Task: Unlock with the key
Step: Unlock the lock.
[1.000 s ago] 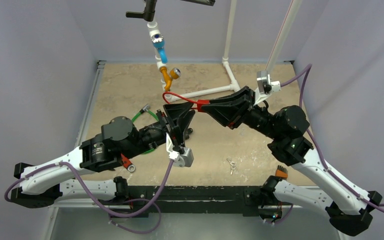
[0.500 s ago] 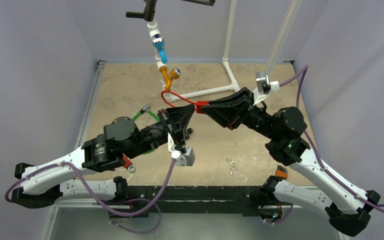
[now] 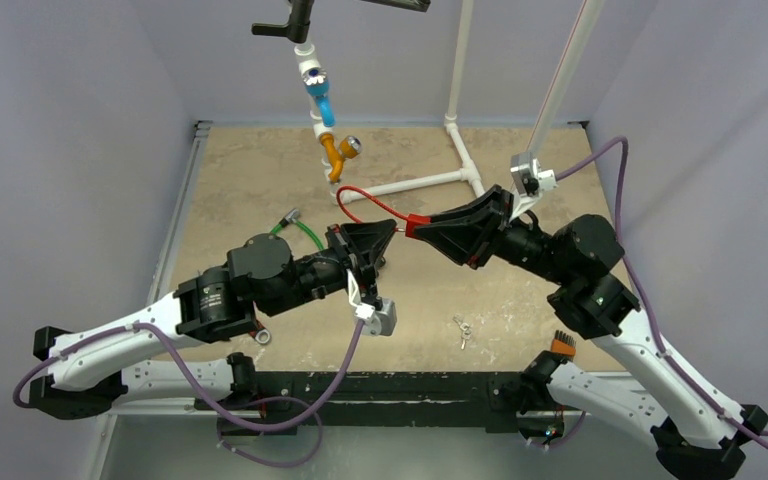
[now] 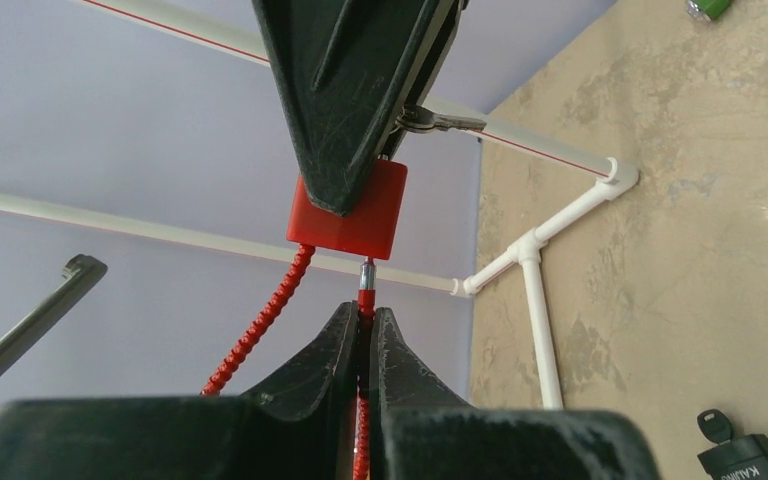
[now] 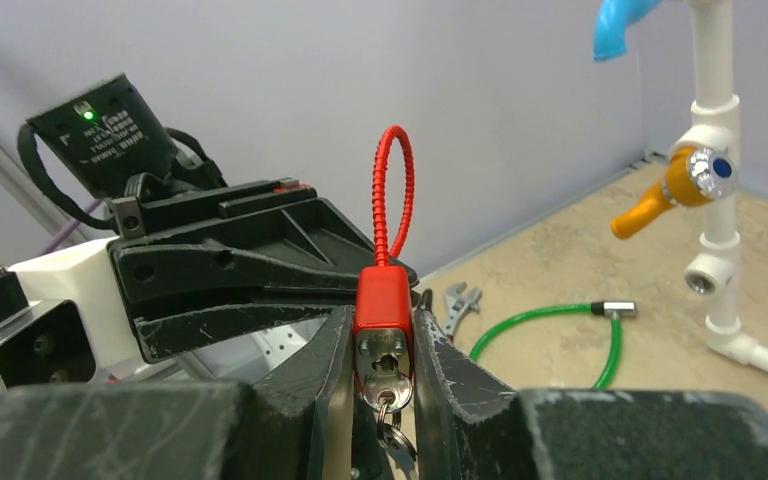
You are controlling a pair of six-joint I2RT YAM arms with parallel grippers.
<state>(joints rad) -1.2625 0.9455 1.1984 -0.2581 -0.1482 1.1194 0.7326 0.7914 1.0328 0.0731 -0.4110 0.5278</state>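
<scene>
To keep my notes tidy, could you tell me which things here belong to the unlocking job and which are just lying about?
In the job: red padlock, key in it, red cable, left hand, right hand.
Lying about: green cable, loose keys, orange valve, blue valve.

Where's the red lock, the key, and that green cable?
Red lock (image 5: 382, 300): right wrist view, on its red body.
Key (image 5: 384, 393): right wrist view, on the metal head sticking out under the lock.
Green cable (image 5: 615, 350): right wrist view, on the stretch just below its metal end.
</scene>
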